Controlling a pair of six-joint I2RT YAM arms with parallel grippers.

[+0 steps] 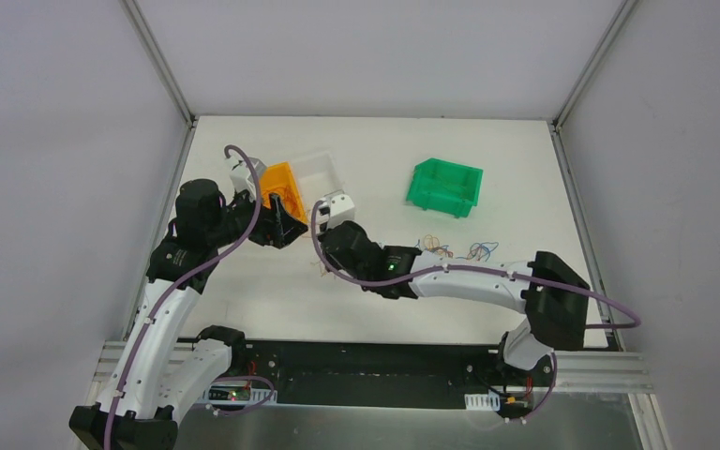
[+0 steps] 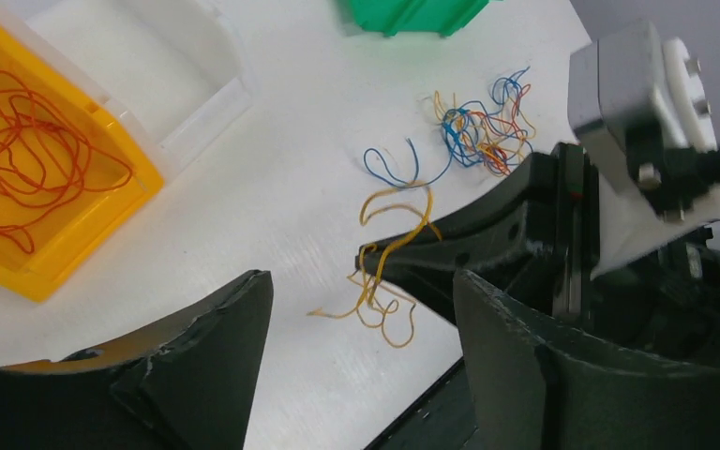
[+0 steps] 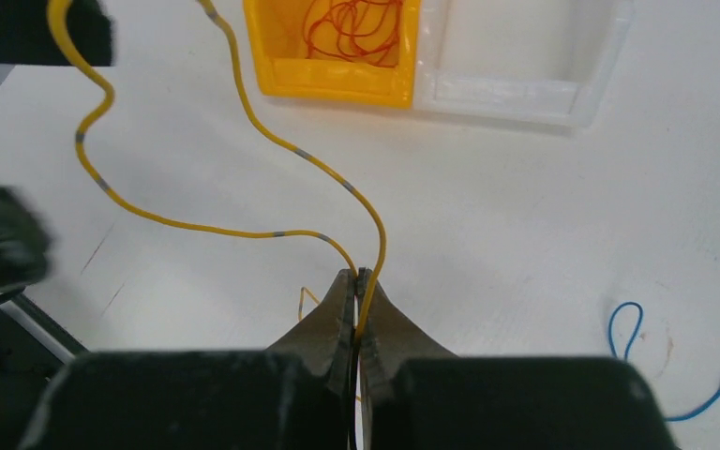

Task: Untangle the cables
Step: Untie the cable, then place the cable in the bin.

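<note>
My right gripper (image 3: 360, 277) is shut on a yellow cable (image 3: 244, 117), which loops up and away to the left from the fingertips. In the left wrist view that cable (image 2: 396, 246) hangs from the right gripper's tips down to small loops on the table. My left gripper (image 2: 358, 279) stands open just to the left of it with nothing between its fingers (image 2: 216, 347). A tangled clump of blue, orange and red cables (image 2: 483, 127) lies farther back, beside a loose blue strand (image 2: 389, 167). From above, the left gripper (image 1: 279, 225) and the right gripper (image 1: 324, 270) are close together.
An orange bin (image 2: 103, 220) holds red cables (image 2: 28, 159), with a clear bin (image 2: 202, 112) against it. A green bin (image 1: 445, 186) stands at the back right. A blue strand (image 3: 626, 328) lies right of the right gripper. The table's near edge (image 2: 431, 389) is close by.
</note>
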